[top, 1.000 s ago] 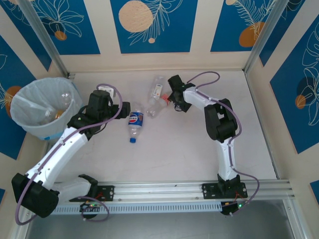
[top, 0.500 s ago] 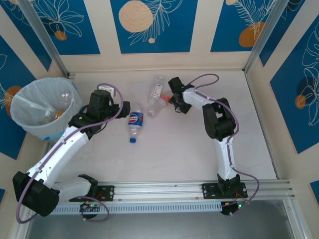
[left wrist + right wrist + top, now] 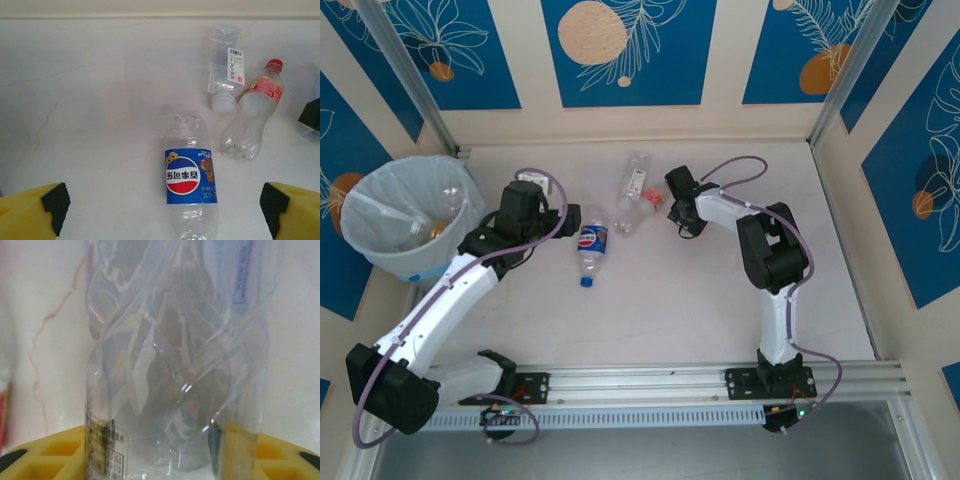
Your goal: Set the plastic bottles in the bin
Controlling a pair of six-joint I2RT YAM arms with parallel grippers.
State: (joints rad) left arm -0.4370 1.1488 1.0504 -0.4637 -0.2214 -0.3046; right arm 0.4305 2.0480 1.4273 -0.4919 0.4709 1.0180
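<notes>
Table (image 3: 700, 300): pale marble-look top, with the arms bolted at the near edge.
Bin (image 3: 360, 235): far-left corner, lined with a white bag. At least two bottles lie inside, one clear (image 3: 448, 197), one showing amber (image 3: 437, 229).
Left gripper (image 3: 567, 222): hangs between the bin and the loose bottles, jaws spread wide and holding nothing. On the left wrist cam the black pads (image 3: 54, 202) sit at the two bottom corners, with the table between them.
Right gripper (image 3: 678, 205): just right of the bottle cluster, jaws partly closed around a crumpled bottle (image 3: 175, 365). This bottle is clear with creased walls and has a strip of blue print along its upper right. It lies between the yellow fingers (image 3: 45, 455) and runs away from the camera over the table. The fingers look to be up against both of its sides, but the close-up is too tight to tell whether they are really squeezing it.
Loose bottles, all lying on the table mid-left and well apart from the bin:
- Pepsi bottle (image 3: 191, 185): nearest the left gripper, blue label, its blue cap (image 3: 586, 282) pointing at the near edge.
- Red-label bottle (image 3: 253, 117): lying at an angle, with its red cap (image 3: 273, 64) toward the back wall. It is just beside the right gripper.
- White-label bottle (image 3: 223, 62): furthest back, white cap (image 3: 222, 101) pointing toward the near edge. It is right next to the red-label one, and they may be touching.
</notes>
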